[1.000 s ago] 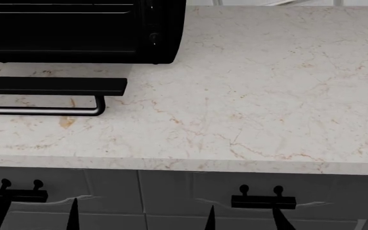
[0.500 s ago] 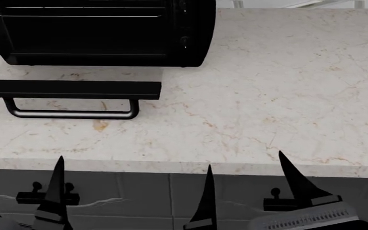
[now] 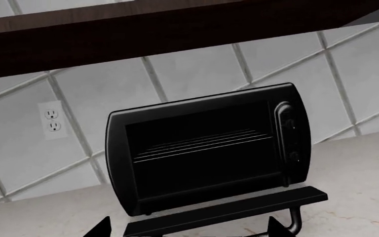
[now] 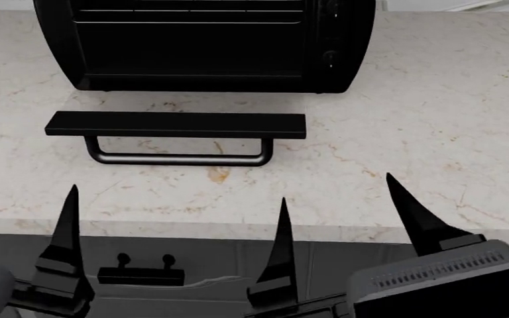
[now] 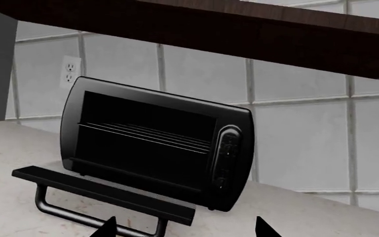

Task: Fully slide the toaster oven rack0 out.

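In the head view the left claw (image 4: pixel 175 248) is in the lower left of the frame, and its two dark pointed fingers stand wide apart with nothing between them. One finger tip (image 4: pixel 71 199) rises near the left side, the other is out of the frame. The right claw (image 4: pixel 413 212) is in the lower right; both pointed fingers are clear there, above a grey ribbed body. In the right wrist view two finger tips (image 5: pixel 263 226) show at the bottom edge, well apart, so this claw is also wide and holds nothing. Both claws hang in front of the edge of the pale marble surface (image 4: pixel 431 112), apart from the oven.

The toaster oven (image 4: pixel 210 46) stands at the upper centre of the head view, on the surface and close to the tiled wall. Its flap door (image 4: pixel 175 125) is folded down flat in front of it, and the tubular handle (image 4: pixel 179 158) points toward the robot. The knobs (image 5: pixel 225 158) form a column on the right face.

The rack0 (image 3: pixel 203 142) is inside the cavity, in the middle of the left wrist frame, as thin pale wires at about half height. It lies level and does not come out past the door opening. A wall socket (image 3: pixel 53 121) shows at the left of that frame, and a dark cabinet (image 3: pixel 176 34) hangs above.
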Controlling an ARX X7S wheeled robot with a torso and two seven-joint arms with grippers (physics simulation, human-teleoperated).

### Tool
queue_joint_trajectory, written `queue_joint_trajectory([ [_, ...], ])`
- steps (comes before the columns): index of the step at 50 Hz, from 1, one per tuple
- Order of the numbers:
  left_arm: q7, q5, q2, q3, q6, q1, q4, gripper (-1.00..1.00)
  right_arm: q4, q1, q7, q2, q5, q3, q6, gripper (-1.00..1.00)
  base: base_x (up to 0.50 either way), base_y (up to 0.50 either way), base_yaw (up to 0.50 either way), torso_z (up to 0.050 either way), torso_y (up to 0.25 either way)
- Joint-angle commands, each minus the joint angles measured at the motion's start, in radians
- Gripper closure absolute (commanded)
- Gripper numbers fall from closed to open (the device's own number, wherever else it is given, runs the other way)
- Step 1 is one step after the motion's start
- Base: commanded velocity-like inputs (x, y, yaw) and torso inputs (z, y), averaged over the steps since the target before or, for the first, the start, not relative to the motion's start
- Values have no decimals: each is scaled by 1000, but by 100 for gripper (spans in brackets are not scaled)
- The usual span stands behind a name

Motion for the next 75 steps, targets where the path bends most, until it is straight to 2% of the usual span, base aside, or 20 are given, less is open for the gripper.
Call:
queue_joint_trajectory([
  [1, 17, -103, 19, -8, -416, -294, 151, -100, -124, 289, 85, 84, 201, 25, 362, -100, 0, 0, 0, 0, 0],
  [3, -51, -209, -16, -16, -447, -345, 151, -100, -124, 341, 177, 127, 360, 55, 391, -100, 0, 0, 0, 0, 0],
  [7, -271, -570, -87, -85, -548, -502, 151, -100, -121, 460, 236, 144, 502, 104, 498, -100, 0, 0, 0, 0, 0],
  [10, -349, -734, -77, -155, -660, -627, 149, -100, -123, 544, 301, 158, 635, 142, 553, -100, 79, 0, 0, 0, 0],
  [13, -425, -850, -83, -189, -705, -690, 148, -100, -121, 559, 357, 184, 719, 151, 539, -100, 358, 0, 0, 0, 0],
  [29, -565, -1038, -124, -233, -701, -729, 130, -100, -111, 647, 503, 241, 907, 120, 554, -100, 366, 0, 0, 0, 0],
  [36, -644, -1156, -127, -261, -718, -743, 129, -100, -109, 657, 535, 260, 936, 98, 542, -100, 368, 0, 0, 0, 0],
  [50, -812, -1367, -164, -254, -653, -728, 135, -100, -116, 622, 592, 306, 959, 28, 467, -100, 391, 0, 0, 0, 0],
  [54, -788, -1305, -182, -219, -626, -706, 148, -100, -93, 579, 569, 319, 902, -4, 410, -100, 168, 0, 0, 0, 4],
  [58, -635, -947, -287, 27, -466, -623, 129, -100, -68, 561, 543, 325, 892, 11, 365, -100, 0, 0, 0, 0, 0],
  [62, -603, -873, -304, 103, -431, -609, 78, -100, -51, 553, 528, 335, 879, 23, 336, -100, 0, 0, 0, 0, 0],
  [64, -578, -789, -332, 201, -412, -630, 44, -100, -46, 553, 526, 337, 882, 24, 332, -100, 0, 0, 0, 0, 0],
  [67, -539, -571, -409, 462, -345, -713, -26, -100, -57, 533, 505, 340, 905, 47, 302, -100, 0, 0, 0, 0, 0],
  [70, -499, -468, -430, 634, -340, -796, -104, -100, -58, 516, 511, 349, 905, 59, 293, -100, 0, 0, 0, 0, 0],
  [71, -494, -468, -428, 640, -340, -799, -110, -100, -59, 514, 512, 350, 905, 60, 291, -100, 0, 0, 0, 0, 0],
  [75, -458, -395, -434, 796, -360, -876, -164, -100, -58, 488, 506, 353, 892, 60, 270, -100, 0, 0, 0, 0, 0],
])
